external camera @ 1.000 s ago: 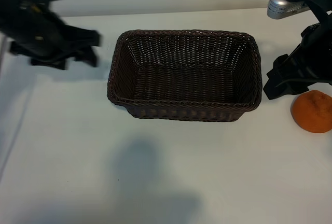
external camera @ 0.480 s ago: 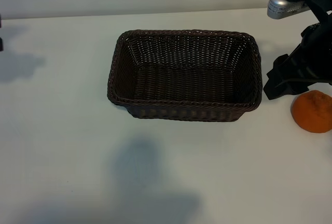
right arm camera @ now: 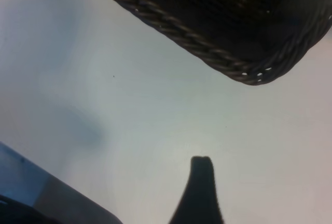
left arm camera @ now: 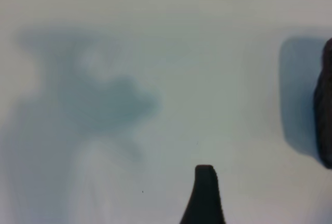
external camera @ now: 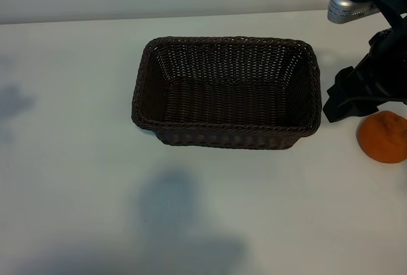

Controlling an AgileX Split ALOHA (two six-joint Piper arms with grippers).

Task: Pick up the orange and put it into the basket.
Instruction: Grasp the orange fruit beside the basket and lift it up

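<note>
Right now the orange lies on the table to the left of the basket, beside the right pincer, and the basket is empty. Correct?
Not quite. The orange lies to the right of the basket, not the left, as the exterior view shows. The rest holds: it is on the table beside the right pincer, and the basket is empty.

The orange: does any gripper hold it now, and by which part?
Nothing is held. The orange lies on the table, beside the right gripper, which is open. The left gripper's fingertip shows only bare table.
</note>
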